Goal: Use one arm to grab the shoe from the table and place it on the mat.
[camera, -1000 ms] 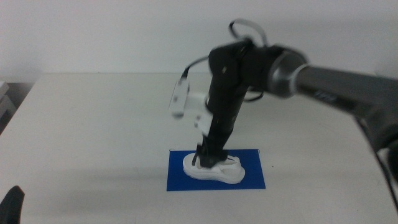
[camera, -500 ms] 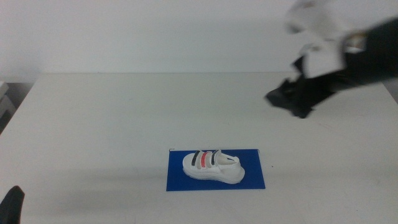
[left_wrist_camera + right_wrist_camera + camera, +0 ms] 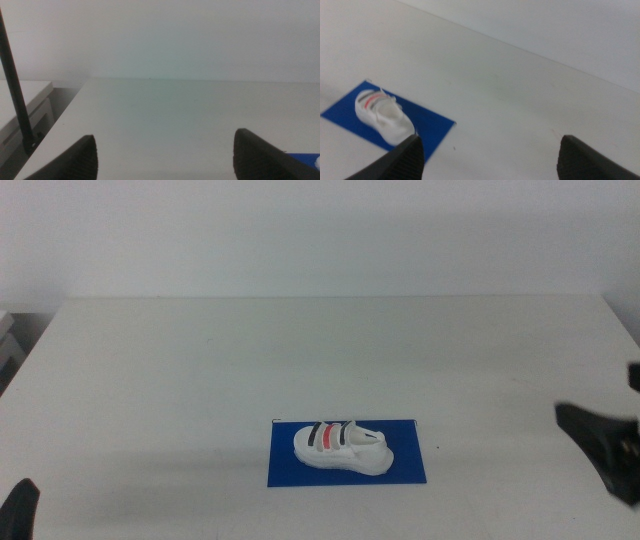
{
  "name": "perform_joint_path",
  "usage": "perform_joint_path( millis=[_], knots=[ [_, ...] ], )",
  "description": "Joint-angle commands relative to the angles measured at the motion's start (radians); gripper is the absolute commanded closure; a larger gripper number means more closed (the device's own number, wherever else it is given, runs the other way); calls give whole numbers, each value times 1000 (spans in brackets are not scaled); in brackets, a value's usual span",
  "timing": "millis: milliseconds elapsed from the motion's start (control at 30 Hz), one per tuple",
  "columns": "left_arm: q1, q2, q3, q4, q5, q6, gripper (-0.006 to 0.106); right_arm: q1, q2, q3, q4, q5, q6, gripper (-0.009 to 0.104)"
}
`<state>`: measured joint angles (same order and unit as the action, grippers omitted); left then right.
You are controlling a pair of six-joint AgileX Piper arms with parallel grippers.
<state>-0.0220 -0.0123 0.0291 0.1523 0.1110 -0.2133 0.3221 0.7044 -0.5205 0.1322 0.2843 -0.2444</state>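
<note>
The white shoe (image 3: 340,447) with two black straps and one red strap lies on its sole on the dark-blue mat (image 3: 410,467), on the white table (image 3: 200,360). My right gripper (image 3: 610,420) is at the picture's right edge, well away from the shoe, open and empty. In the right wrist view, the shoe (image 3: 382,116) and the mat (image 3: 432,127) lie beyond the open jaws of the right gripper (image 3: 490,160). My left gripper (image 3: 20,515) waits at the bottom left corner. The left wrist view shows the left gripper (image 3: 165,160) open and empty, with a corner of the mat (image 3: 304,159).
A white cabinet (image 3: 25,107) stands beside the table's left end, with a thin black pole (image 3: 15,85) in front of it. A pale wall runs behind the table's far edge.
The right arm has let go of the shoe on the mat, lifted and swung away to the right edge of the picture. The shoe and mat have stayed in place.
</note>
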Motion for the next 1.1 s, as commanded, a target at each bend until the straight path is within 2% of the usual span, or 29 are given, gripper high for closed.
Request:
perform_joint_path(
  millis=[0, 100, 367, 767, 1067],
  knots=[
    [-3, -14, 8, 0, -79, -6, 8, -9, -73, 31, -54, -82, 24, 25],
    [-3, -14, 8, 0, -79, -6, 8, -9, -185, 105, -83, -81, 24, 25],
    [-3, -14, 8, 0, -79, -6, 8, -9, -458, 274, -84, -76, 24, 25],
    [-3, -14, 8, 0, -79, -6, 8, -9, -735, 474, -74, -85, 24, 25],
    [-3, -12, 8, 0, -79, -6, 8, -8, -742, 554, -73, -168, 24, 25]
  ],
)
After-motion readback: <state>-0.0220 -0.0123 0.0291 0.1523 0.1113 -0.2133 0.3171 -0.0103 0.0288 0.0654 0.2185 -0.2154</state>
